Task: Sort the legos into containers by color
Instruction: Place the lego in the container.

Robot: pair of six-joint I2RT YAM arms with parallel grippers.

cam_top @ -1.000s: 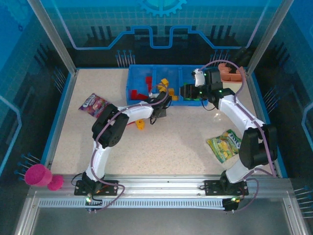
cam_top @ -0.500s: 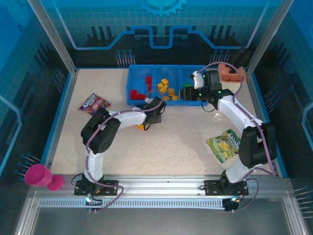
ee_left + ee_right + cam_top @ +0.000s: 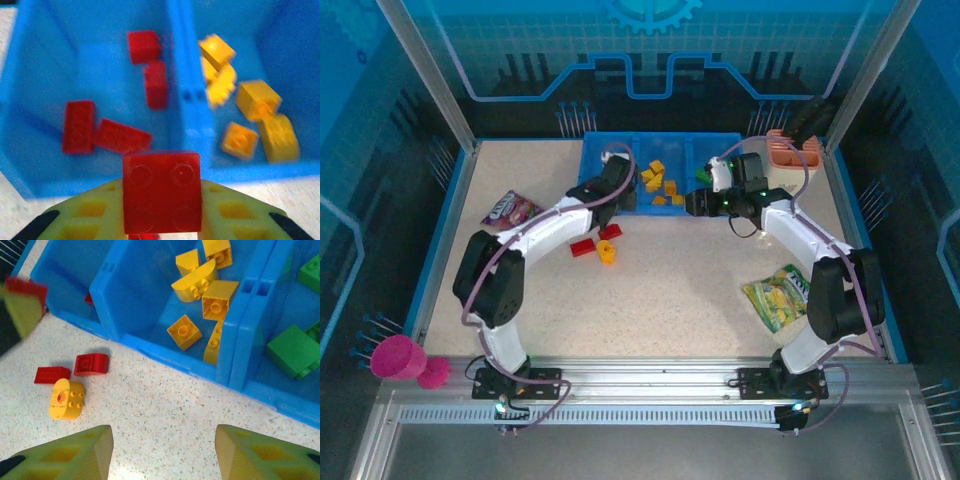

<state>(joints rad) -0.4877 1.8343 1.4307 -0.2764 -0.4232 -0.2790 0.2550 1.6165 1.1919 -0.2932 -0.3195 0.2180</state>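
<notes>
Nearly done: left jaws clamped on a red square brick (image 3: 161,197) over the red compartment (image 3: 40,165), right jaws apart, two red bricks (image 3: 91,364) and a yellow brick (image 3: 65,399) waiting on the worktop (image 3: 165,400).

The left arm (image 3: 545,235) and the right arm (image 3: 800,226) both have white tube-like links and black joint housings, a thin purple cable that loops along each one, black base plates, and yellow-green fingers (image 3: 70,452) with recessed cells.
</notes>
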